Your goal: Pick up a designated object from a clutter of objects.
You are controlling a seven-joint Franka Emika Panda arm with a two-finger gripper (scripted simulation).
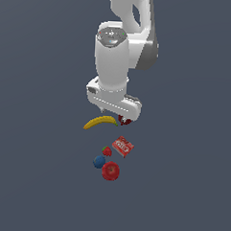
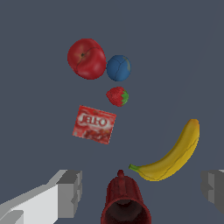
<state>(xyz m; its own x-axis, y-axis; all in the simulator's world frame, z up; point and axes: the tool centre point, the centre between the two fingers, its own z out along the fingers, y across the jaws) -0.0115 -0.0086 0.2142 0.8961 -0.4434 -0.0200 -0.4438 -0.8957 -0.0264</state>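
While the gripper (image 2: 141, 188) hangs wide open and empty, the red box (image 2: 94, 124) reads, seemingly, "JELL-O".

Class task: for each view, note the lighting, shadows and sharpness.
Exterior view: flat, even light, no cast shadows under the banana; glossy highlight on the arm's top. Wrist view: equally shadowless, JELL-O box print readable, edges slightly soft.
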